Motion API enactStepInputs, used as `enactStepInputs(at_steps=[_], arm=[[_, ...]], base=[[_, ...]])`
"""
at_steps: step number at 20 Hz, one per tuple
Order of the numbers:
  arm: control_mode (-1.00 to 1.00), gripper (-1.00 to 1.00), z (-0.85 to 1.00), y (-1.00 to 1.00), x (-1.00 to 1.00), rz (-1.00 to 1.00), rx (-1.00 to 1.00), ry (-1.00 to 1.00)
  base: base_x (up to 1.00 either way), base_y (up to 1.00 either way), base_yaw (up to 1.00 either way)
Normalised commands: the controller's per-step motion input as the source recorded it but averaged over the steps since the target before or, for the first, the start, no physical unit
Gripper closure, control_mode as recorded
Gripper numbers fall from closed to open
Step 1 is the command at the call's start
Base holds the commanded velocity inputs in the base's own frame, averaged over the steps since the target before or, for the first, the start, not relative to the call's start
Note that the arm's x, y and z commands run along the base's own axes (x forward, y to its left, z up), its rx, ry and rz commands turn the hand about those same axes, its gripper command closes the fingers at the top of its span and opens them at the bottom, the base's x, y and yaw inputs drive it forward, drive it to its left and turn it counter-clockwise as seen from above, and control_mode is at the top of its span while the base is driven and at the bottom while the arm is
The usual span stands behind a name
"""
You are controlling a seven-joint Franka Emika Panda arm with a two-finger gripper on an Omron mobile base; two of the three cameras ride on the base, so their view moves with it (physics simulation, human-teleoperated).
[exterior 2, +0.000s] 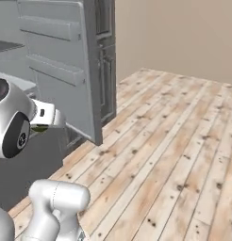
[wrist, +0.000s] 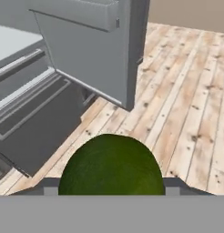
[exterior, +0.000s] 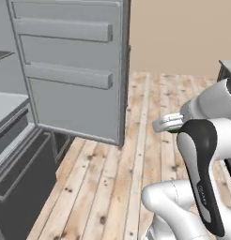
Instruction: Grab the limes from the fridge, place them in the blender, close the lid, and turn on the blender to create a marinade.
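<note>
A dark green lime fills the space between my fingertips in the hand view, and my gripper is shut on it. From the base views the gripper hangs over the wooden floor, away from the fridge, with a sliver of the lime showing beneath the hand. The fridge's light-grey door stands swung open, its inner shelves facing me. The blender and the lid are out of view.
The fridge's open interior with pale shelves and dark lower drawers lies to the left. Wooden floor stretches to the right toward a beige wall. A dark cabinet edge stands at the far right.
</note>
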Motion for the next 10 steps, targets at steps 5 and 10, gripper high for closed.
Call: enactStepInputs(at_steps=[5,10], arm=[[1.00,1.00,0.00,0.00,0.00,0.00,0.00,0.00],[1.00,1.00,0.00,0.00,0.00,0.00,0.00,0.00]], base=[[-0.21,-0.05,-0.89],[0.00,-0.30,-0.86]])
